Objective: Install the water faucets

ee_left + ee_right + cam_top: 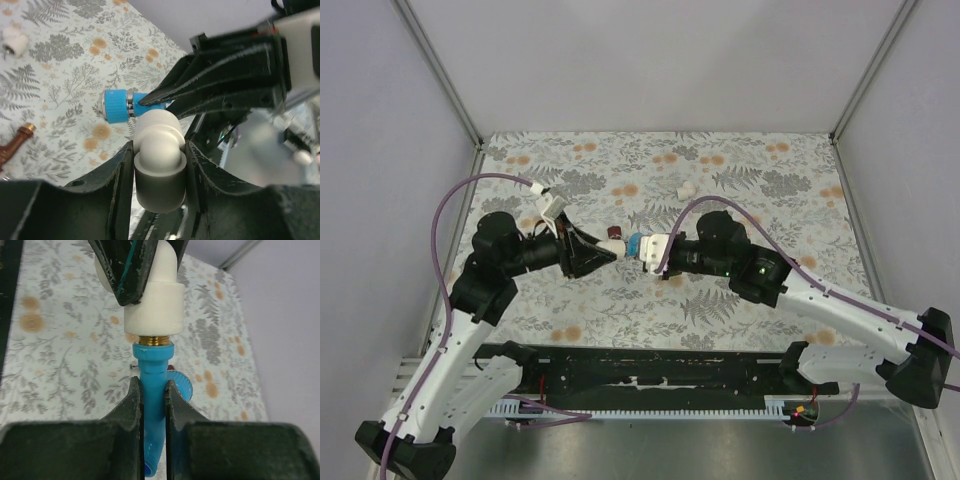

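Note:
My right gripper [152,385] is shut on the bright blue faucet [154,365], gripping its body, with the round handle [183,386] sticking out toward the back. The faucet's brass thread [153,340] meets the mouth of a white elbow fitting [152,305]. My left gripper [159,150] is shut on that fitting [159,135]. The two grippers meet tip to tip above the table's middle, left [608,254] and right [640,246]. The dark red-brown faucet [615,232] lies on the table just behind them and also shows in the left wrist view [15,142].
A second white stubby fitting [686,188] lies on the flowered tablecloth [750,180] farther back, and shows in the left wrist view [14,42]. Grey walls close the sides and back. A black rail [650,375] runs along the near edge.

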Available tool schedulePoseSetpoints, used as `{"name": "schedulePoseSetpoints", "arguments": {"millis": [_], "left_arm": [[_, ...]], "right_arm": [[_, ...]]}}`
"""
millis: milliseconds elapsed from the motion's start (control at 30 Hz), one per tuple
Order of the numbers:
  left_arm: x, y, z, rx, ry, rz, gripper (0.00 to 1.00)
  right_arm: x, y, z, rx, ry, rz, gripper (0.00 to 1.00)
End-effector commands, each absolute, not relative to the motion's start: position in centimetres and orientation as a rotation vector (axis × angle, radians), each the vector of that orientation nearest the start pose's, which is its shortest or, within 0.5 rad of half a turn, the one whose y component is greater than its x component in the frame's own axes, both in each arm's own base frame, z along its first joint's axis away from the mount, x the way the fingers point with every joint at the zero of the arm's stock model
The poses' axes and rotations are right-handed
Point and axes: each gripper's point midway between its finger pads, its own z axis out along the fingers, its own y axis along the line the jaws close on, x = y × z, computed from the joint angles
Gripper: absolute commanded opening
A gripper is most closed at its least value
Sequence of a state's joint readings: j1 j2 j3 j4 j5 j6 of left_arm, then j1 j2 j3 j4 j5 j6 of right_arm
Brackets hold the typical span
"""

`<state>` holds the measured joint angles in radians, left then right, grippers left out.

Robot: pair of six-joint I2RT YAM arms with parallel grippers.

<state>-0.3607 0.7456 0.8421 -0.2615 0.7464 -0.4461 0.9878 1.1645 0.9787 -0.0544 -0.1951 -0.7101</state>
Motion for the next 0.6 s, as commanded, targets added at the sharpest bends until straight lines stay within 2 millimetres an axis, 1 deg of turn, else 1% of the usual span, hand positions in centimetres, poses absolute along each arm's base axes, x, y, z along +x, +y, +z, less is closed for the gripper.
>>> {"name": "schedulePoseSetpoints", "arguments": {"millis": [0, 67, 167, 233, 267, 300, 367, 433, 500, 533, 567], "left_arm": [[16.7, -20.9, 30.7, 0.952, 1.493, -1.018, 0.02], [16.6, -20.7, 30.4, 1.006, 1.438, -0.965, 0.02], [15.8, -20.7, 30.1, 1.041, 1.394, -0.965, 0.02], [15.5, -20.7, 29.8, 1.035, 1.391, -0.979, 0.02], [15.5, -20.7, 29.7, 1.021, 1.396, -0.988, 0.02], [15.6, -20.6, 29.4, 1.003, 1.406, -0.991, 0.02], [15.9, -20.6, 28.9, 0.939, 1.459, -1.018, 0.02], [16.1, -20.5, 28.5, 0.884, 1.499, -1.031, 0.02], [16.5, -20.5, 28.3, 0.798, 1.547, -1.066, 0.02], [16.5, -20.6, 28.1, 0.771, 1.558, -1.088, 0.02], [16.5, -20.7, 28.4, 0.736, 1.56, -1.122, 0.02]], "right_arm": [[17.9, 32.6, 26.3, -1.546, 1.301, 0.736, 0.0], [17.1, 32.5, 26.9, -1.551, 1.329, 0.86, 0.0], [16.4, 32.2, 27.1, -1.56, 1.404, 0.988, 0.0], [16.3, 32.3, 27.4, -1.558, 1.451, 1.032, 0.0], [16.6, 32.3, 27.4, -1.546, 1.478, 1.037, 0.01], [16.8, 32.3, 27.6, -1.527, 1.492, 1.034, 0.07], [17.7, 32.0, 27.8, -1.491, 1.512, 0.978, 0.38], [18.5, 31.5, 28.4, -1.448, 1.509, 0.906, 0.53], [19.1, 30.8, 29.2, -1.407, 1.479, 0.839, 0.64], [19.3, 30.4, 29.5, -1.386, 1.458, 0.806, 0.68], [19.5, 30.0, 29.9, -1.362, 1.434, 0.776, 0.74]]}}
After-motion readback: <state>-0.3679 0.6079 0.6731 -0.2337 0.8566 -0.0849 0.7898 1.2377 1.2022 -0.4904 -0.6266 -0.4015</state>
